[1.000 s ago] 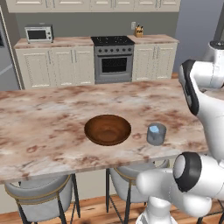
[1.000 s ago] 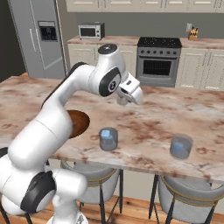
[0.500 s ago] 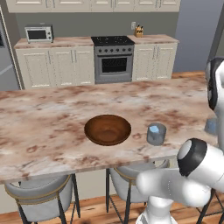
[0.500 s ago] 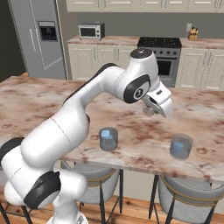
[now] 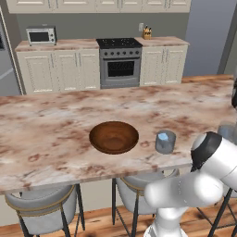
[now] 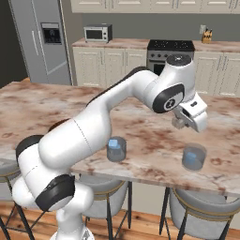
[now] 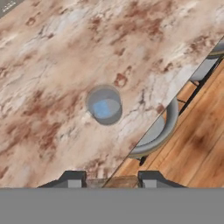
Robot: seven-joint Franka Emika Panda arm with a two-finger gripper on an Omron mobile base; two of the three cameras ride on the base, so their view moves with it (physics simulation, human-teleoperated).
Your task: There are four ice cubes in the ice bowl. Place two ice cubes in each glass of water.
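My gripper (image 6: 179,123) hangs above the counter, a little up and left of the right glass of water (image 6: 194,157). It is shut on a small pale ice cube (image 6: 177,123). In the hand view that glass (image 7: 104,105) lies ahead of the fingertips (image 7: 72,179), with a blue ice cube (image 7: 103,109) in it. The left glass (image 6: 116,149) (image 5: 165,141) holds an ice cube (image 6: 113,143) too. The brown ice bowl (image 5: 114,137) sits mid-counter, its inside bare brown. My arm covers most of the bowl in the right base view.
The marble island counter (image 5: 55,120) ends just beyond the right glass, over wooden floor (image 7: 192,144). Grey stools (image 6: 206,213) stand under the near edge. Cabinets, a stove (image 5: 120,62) and a microwave (image 5: 40,35) line the back wall.
My arm has swung to the right across the counter, from over the left glass to beside the right glass. The gripper stayed shut throughout.
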